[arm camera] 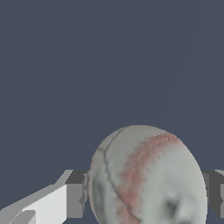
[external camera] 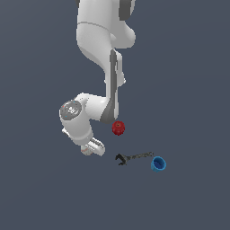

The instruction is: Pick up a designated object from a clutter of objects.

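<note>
In the wrist view the white baseball point(arm camera: 146, 175) with red stitch lines sits between my gripper's point(arm camera: 145, 199) two fingers. The left finger point(arm camera: 75, 199) and the right finger point(arm camera: 215, 194) each touch a side of the ball, so the gripper is shut on it. In the exterior view the hand point(external camera: 93, 147) is low at the exterior view's left of the clutter, and the hand partly hides the ball. The red knobby object point(external camera: 118, 128), the dark wrench point(external camera: 133, 157) and the blue cup point(external camera: 158, 164) lie apart from the hand.
The grey floor point(external camera: 188, 90) spreads all around. The arm's white links point(external camera: 101, 40) rise above the red object. The olive-green can is out of view.
</note>
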You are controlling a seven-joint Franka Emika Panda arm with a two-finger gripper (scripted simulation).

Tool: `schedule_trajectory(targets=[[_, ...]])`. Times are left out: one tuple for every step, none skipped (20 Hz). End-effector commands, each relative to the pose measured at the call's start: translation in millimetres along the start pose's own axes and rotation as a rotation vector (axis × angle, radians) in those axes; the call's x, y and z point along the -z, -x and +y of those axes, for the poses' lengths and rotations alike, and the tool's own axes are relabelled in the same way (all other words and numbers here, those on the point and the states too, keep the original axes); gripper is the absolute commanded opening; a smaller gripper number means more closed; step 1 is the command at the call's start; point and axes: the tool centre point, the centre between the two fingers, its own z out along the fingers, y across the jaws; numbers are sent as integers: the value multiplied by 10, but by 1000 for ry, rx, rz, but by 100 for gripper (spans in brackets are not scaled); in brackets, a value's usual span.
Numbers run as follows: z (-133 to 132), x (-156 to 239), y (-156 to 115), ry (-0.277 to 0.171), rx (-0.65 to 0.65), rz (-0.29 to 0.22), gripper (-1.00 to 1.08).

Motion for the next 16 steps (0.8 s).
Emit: schedule_trajectory(targets=[[7, -9, -4, 1, -1, 0, -100], [7, -9, -4, 1, -1, 0, -100], [7, -9, -4, 1, -1, 0, -100], [1, 0, -1, 0, 0, 0, -100], [2, 2, 0, 0, 0, 0, -100], [4, 7, 3, 0, 0, 0, -100], [7, 17, 7, 0, 0, 0, -100], [11, 30, 14, 0, 0, 0, -100], [16, 47, 22, 0, 0, 0, -100], [23, 68, 33, 0, 0, 0, -100], [31, 92, 45, 0, 0, 0, -100], [41, 121, 59, 0, 0, 0, -100], [51, 153, 75, 0, 0, 0, -100], [63, 189, 93, 0, 0, 0, -100], [76, 229, 112, 0, 0, 0, -100], [90, 273, 134, 0, 0, 0, -100]])
